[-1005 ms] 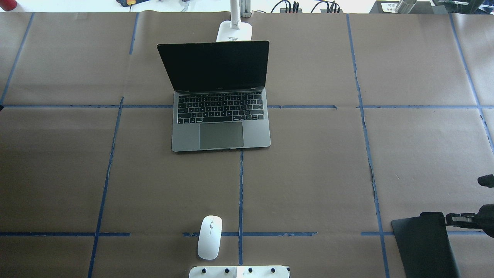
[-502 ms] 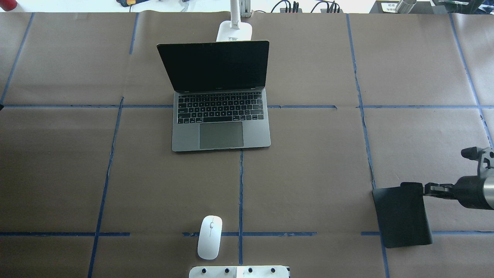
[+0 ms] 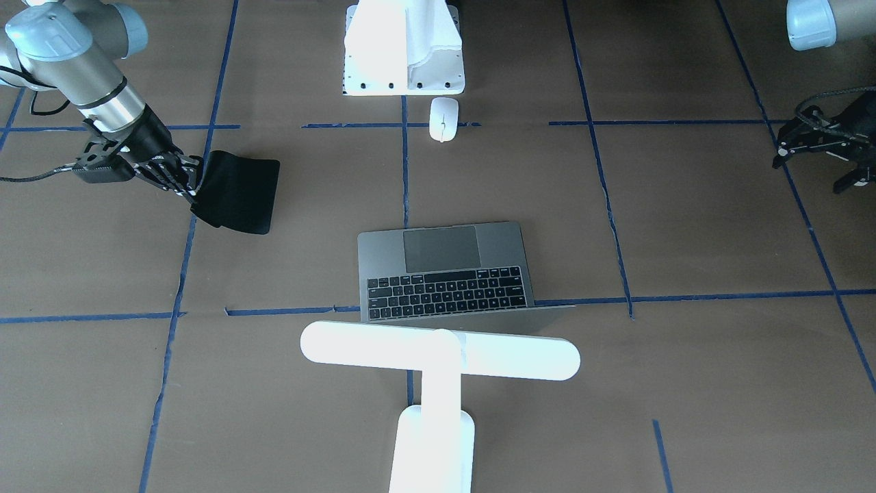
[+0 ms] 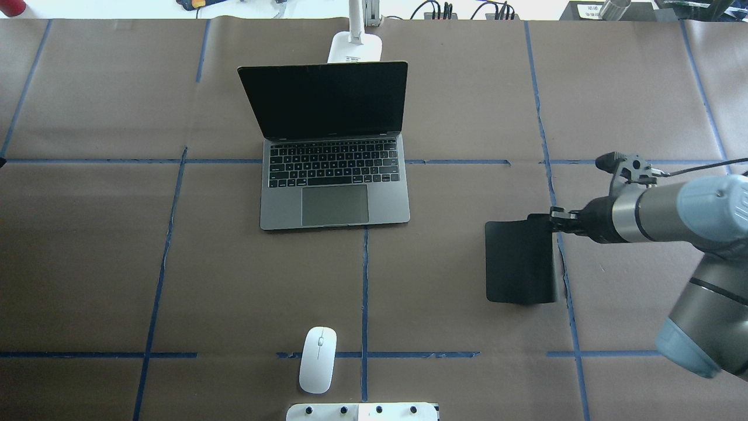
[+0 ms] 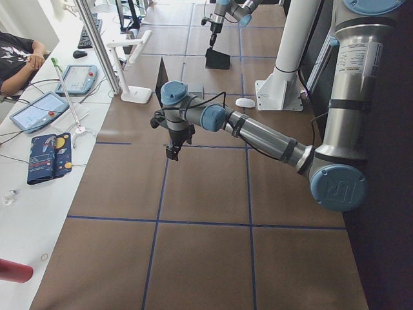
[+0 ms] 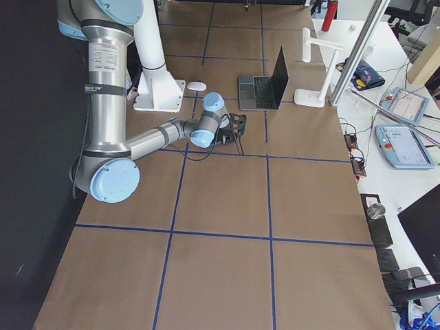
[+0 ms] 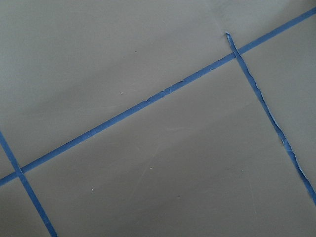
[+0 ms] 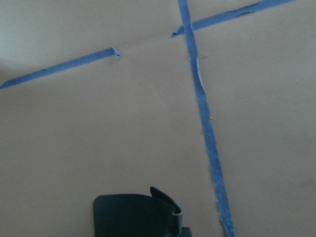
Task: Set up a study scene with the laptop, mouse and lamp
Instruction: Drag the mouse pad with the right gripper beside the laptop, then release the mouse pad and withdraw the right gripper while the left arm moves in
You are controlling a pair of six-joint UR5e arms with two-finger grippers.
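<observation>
The open dark-grey laptop (image 4: 334,187) stands at the middle far side, its keyboard toward the robot; it also shows in the front view (image 3: 445,274). The white mouse (image 4: 318,358) lies near the robot base (image 3: 443,118). The white T-shaped lamp (image 3: 439,355) stands behind the laptop, its base (image 4: 355,47) at the far edge. My right gripper (image 4: 555,221) is shut on the edge of a black flexible mat (image 4: 520,263), which hangs to the right of the laptop (image 3: 236,192). My left gripper (image 3: 807,174) is open and empty, far out to the left.
The white bolted pedestal (image 3: 404,48) stands at the near edge just behind the mouse. Blue tape lines (image 4: 364,292) cross the brown table cover. Tablets and cables (image 5: 39,110) lie on the white bench beyond the far edge.
My right arm has swung in from the lower right edge, carrying the black mat leftward and farther from the robot. Laptop, mouse and lamp have not moved.
</observation>
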